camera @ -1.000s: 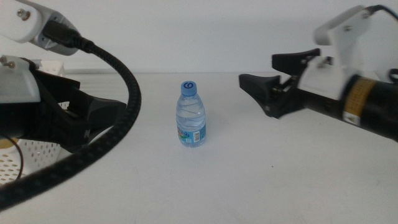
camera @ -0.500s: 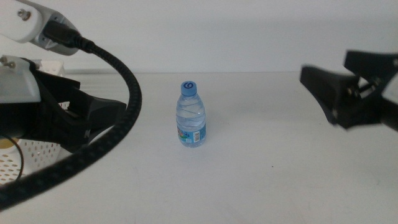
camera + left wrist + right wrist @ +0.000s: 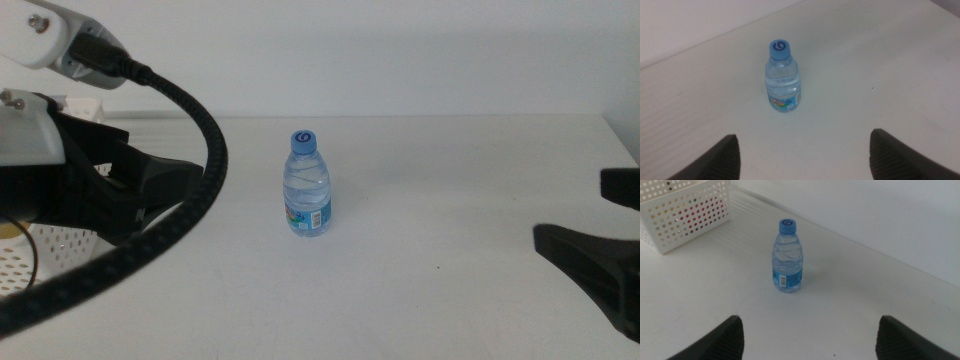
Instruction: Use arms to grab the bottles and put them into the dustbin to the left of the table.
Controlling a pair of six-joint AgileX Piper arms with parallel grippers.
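No readable wording anywhere

The water bottle (image 3: 308,184), centre frame, carries a dark blue swirl mark on its blue cap (image 3: 780,48); its blue label (image 3: 787,280) shows print too small to read.

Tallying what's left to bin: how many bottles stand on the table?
1: the water bottle stands upright mid-table, between both grippers. Others may be hidden inside the dustbin.

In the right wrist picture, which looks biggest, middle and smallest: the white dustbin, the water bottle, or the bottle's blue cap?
1. White dustbin, though partly cut off by the picture's edge.
2. Water bottle.
3. Blue cap, clearly smallest.
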